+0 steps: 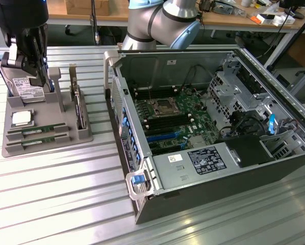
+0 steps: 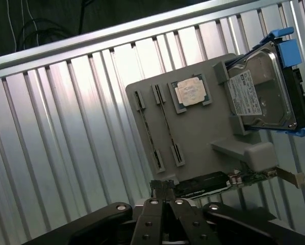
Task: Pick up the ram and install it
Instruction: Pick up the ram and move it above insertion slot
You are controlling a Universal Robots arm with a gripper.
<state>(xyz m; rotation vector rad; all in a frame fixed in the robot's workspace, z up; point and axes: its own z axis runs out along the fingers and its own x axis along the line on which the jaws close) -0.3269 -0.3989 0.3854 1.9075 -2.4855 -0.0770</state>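
Hovering above the gray tray (image 1: 50, 147), the hand (image 2: 165, 191) is held closed, empty.
The ram (image 1: 36, 130) is seen on edge in its slot: thin green stick, pale label, dark chips.

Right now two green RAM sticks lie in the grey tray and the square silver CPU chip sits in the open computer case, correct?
No: the exterior view shows the square silver CPU chip in the grey tray too, beside the green RAM sticks.
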